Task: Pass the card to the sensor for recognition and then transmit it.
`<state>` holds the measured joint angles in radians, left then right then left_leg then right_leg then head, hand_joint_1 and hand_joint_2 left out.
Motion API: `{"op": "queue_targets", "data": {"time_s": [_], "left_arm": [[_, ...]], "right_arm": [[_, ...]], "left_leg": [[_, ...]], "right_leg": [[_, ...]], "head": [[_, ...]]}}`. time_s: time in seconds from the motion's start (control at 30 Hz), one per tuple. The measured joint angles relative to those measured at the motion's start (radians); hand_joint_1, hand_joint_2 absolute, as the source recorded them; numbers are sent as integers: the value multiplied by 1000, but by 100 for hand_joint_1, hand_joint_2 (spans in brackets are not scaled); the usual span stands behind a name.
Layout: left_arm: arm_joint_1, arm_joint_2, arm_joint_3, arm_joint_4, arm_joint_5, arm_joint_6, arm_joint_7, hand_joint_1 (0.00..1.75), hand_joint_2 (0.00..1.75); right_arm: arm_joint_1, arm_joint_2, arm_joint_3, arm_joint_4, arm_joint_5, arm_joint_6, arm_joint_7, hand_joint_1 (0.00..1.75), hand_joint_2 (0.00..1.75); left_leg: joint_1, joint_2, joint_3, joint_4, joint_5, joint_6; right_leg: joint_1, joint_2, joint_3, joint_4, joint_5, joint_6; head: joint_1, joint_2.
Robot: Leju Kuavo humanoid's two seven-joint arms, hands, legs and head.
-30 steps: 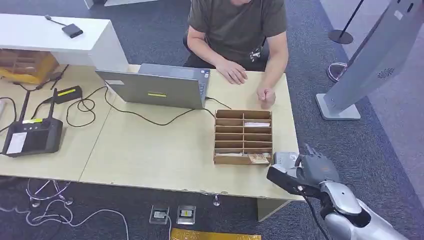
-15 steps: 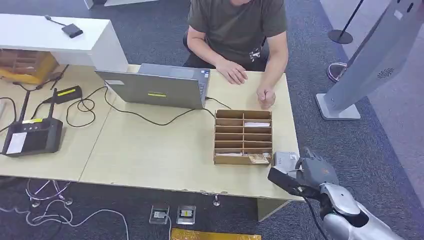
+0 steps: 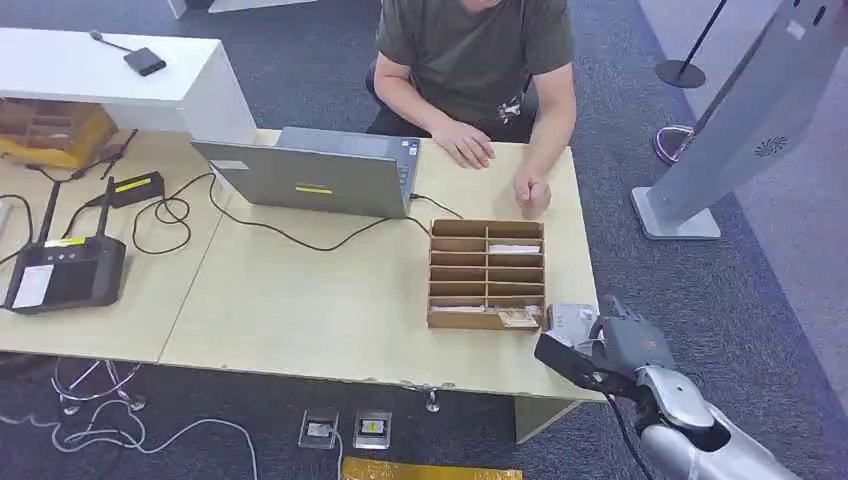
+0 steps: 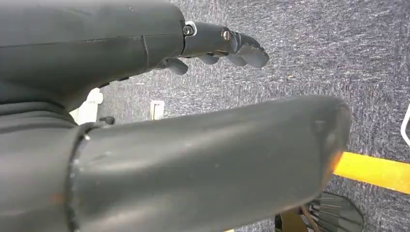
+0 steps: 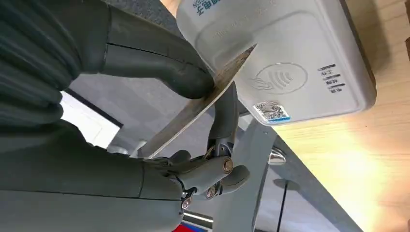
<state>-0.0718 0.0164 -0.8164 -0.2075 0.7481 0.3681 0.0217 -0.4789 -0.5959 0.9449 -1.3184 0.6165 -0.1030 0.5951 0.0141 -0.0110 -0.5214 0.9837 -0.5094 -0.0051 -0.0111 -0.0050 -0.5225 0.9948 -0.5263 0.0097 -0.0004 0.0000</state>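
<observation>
**Robot hand holding card at the reader**

The right robot hand (image 5: 193, 121) is pinching a thin, pale flat card (image 5: 198, 106) between its thick grey thumb and a darker finger, and is presenting it edge-on just beside the white plastic card sensor (image 5: 290, 63), which is bearing a contactless wave symbol and a small sticker. Whether the card is touching the sensor's face cannot be told. From the head view, the right robot hand (image 3: 610, 345) is hanging at the near right corner of the light wooden counter (image 3: 300, 300), where the sensor (image 3: 572, 320) is lying just beside a brown cardboard organiser box with rows of compartments (image 3: 487, 273); some compartments are holding cards. Beyond the box, a grey laptop (image 3: 315, 172) is standing open with a black cable trailing from it, and a person in a dark olive T-shirt (image 3: 470, 50) is sitting at the far side, resting both hands on the counter. A black handheld controller with two antennas (image 3: 62, 268) is lying at the counter's left end. The left robot hand (image 4: 222, 46) is hanging over grey carpet (image 4: 338, 43), fingers loosely extended and holding nothing.
</observation>
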Motion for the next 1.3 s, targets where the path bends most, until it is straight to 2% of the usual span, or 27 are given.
{"op": "queue_targets", "data": {"time_s": [0.57, 1.3], "left_arm": [[0, 0, -7, 0, 8, 5, 0, 0, 0], [0, 5, -18, 0, 17, 6, 0, 0, 0]], "right_arm": [[2, 27, -2, 36, -14, -18, -18, 175, 175], [7, 37, -9, 48, -30, -35, -18, 175, 175]], "left_leg": [[0, 2, 2, 0, 0, 0], [0, 3, 3, 0, 0, 0]], "right_leg": [[0, 2, 1, 0, 0, 0], [0, 2, 2, 0, 0, 0]], "head": [[0, 0], [0, 0]]}}
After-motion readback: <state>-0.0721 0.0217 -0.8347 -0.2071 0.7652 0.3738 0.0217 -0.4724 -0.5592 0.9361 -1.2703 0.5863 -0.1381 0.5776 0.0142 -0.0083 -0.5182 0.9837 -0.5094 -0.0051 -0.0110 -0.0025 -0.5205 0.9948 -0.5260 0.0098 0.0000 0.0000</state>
